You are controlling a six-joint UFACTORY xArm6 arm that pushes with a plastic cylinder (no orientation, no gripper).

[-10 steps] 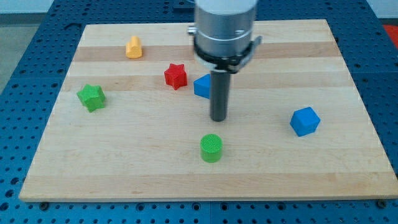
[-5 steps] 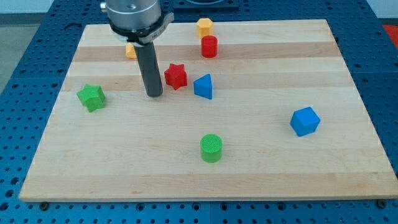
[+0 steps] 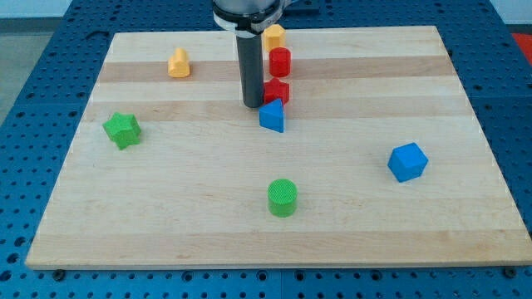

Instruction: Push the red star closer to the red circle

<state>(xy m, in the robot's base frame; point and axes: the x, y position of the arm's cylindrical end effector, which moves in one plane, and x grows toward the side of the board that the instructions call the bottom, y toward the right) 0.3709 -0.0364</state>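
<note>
The wooden board (image 3: 465,91) takes up most of the view, and the dark rod comes down from the view's top. There are no fingers here, only the rod, and it holds nothing. My tip (image 3: 252,105) rests against the view's left side of the red star (image 3: 278,90), which sits just below the red circle (image 3: 280,61) and above the blue triangle (image 3: 272,116). The star looks light, rigid and slidey; I'd nudge its lower edge.
</note>
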